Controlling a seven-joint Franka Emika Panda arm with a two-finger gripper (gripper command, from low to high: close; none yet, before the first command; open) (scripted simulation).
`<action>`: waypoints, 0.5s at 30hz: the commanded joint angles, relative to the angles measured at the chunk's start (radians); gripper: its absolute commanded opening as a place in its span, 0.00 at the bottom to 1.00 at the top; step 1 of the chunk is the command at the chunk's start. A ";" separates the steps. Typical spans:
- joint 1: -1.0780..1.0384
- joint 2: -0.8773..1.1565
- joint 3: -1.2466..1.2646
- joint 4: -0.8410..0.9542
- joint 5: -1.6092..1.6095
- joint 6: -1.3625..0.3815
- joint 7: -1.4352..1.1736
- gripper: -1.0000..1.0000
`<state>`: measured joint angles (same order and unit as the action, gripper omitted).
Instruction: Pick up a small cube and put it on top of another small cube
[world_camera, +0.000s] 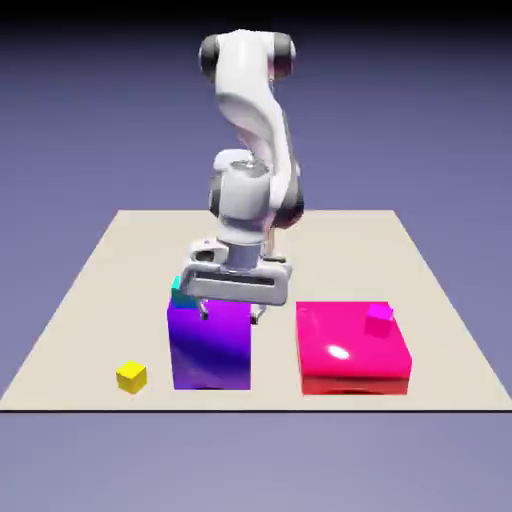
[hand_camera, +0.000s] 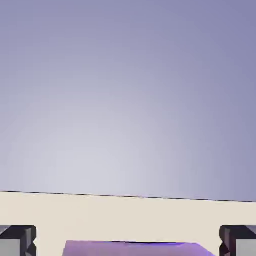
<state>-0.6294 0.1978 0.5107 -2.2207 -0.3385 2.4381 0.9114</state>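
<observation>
My wide-open, empty fingers (world_camera: 231, 316) hang near the purple block (world_camera: 211, 348) on the pale table (world_camera: 360, 250). Outside the block, toward the exterior view's left, sits the yellow cube (world_camera: 131, 377), likely light and stiff, best pinched mid-height across opposite faces.

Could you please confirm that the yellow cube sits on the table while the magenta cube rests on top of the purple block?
The magenta cube rests on the red block, as the exterior view shows; the yellow cube does sit on the table.
</observation>
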 joint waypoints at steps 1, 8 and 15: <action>-0.036 0.036 0.018 0.022 -0.018 -0.028 0.016 0.50; -0.290 0.289 0.145 0.179 -0.140 -0.222 0.130 0.50; -0.544 0.542 0.271 0.336 -0.262 -0.416 0.244 0.50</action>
<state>-1.1732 0.7396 0.7821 -1.8842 -0.6008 2.0219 1.1554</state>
